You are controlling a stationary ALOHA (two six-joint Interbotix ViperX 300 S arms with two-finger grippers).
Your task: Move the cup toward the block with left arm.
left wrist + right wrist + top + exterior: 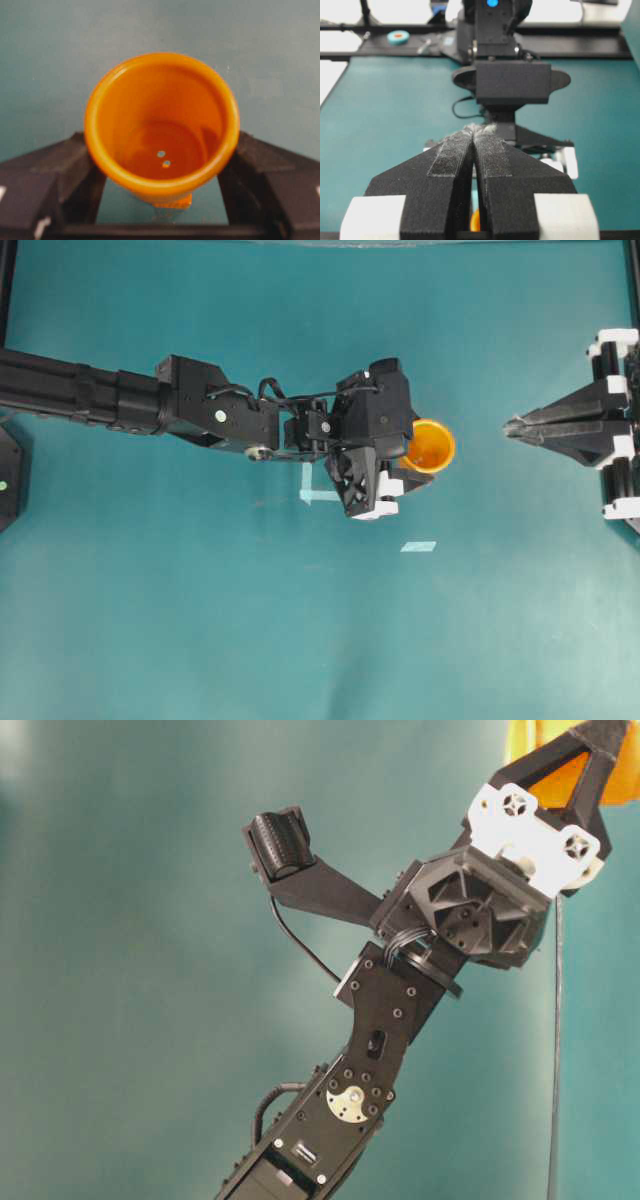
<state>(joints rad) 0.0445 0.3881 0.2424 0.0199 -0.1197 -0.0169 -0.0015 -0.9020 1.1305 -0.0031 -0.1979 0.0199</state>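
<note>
Even bright light, wrist views soft

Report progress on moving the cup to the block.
Done: the left pincer has closed around the cup, one finger on each side of it.
In hand: the cup is upright in that grip, near mid-table. A small orange piece shows just under the cup's near edge; it may be the block, but I cannot confirm that.
Left: releasing the cup. The right pincer is shut and apart from it.
</note>
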